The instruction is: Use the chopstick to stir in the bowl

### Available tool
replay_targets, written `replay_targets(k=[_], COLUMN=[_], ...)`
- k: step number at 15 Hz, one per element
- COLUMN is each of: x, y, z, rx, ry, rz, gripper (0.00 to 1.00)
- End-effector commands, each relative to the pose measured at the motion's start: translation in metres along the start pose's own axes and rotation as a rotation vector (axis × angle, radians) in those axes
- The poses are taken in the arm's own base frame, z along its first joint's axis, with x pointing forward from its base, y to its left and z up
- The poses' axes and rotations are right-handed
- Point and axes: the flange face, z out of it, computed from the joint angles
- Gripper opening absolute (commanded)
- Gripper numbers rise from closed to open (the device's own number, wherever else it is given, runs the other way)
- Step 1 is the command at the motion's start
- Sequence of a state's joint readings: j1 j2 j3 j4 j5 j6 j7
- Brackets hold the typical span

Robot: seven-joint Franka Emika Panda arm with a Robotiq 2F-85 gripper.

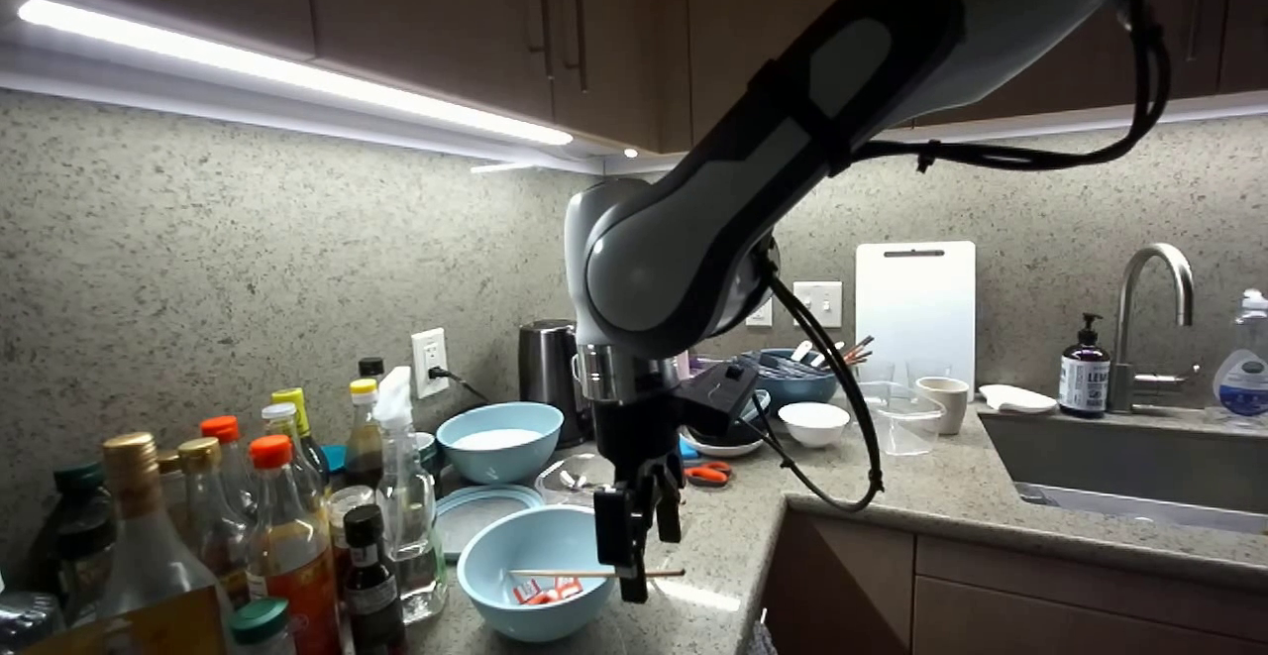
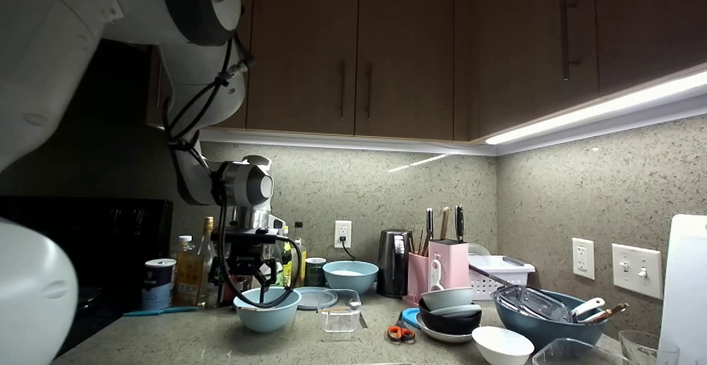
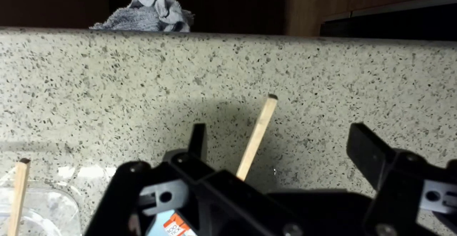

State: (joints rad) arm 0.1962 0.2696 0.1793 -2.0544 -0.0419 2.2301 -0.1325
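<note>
A light wooden chopstick (image 1: 565, 573) extends from over the light blue bowl (image 1: 535, 623) out past its rim. The bowl also shows in an exterior view (image 2: 268, 321) and holds orange-and-white packets (image 1: 547, 591). My gripper (image 1: 651, 564) is at the bowl's rim side, pointing down. In the wrist view my gripper (image 3: 277, 137) is open, with fingers wide apart. The chopstick's dark-tipped end (image 3: 257, 139) shows between the fingers, closer to the left finger, with a gap on both sides. The rest of it is hidden behind the gripper there.
A second stick (image 3: 19, 196) lies over a clear container (image 3: 53, 207). Several bottles (image 1: 297, 536) and a spray bottle (image 1: 406, 496) stand beside the bowl. Behind are another blue bowl (image 1: 500, 442) and orange-handled scissors (image 1: 708, 475). The counter edge (image 3: 228, 36) is close, with a grey cloth (image 3: 153, 13) beyond.
</note>
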Motion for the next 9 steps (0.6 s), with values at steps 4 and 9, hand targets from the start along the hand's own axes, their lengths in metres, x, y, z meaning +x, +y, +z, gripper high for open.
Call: replay_targets(k=[4,9], x=[0.0051,0.0118], y=[0.0164,0.0199], z=[0.0067,0.0043], rx=[0.039,0.036], ry=[-0.008,-0.001], rz=[0.011,0.02], gripper=[0.6,0.28])
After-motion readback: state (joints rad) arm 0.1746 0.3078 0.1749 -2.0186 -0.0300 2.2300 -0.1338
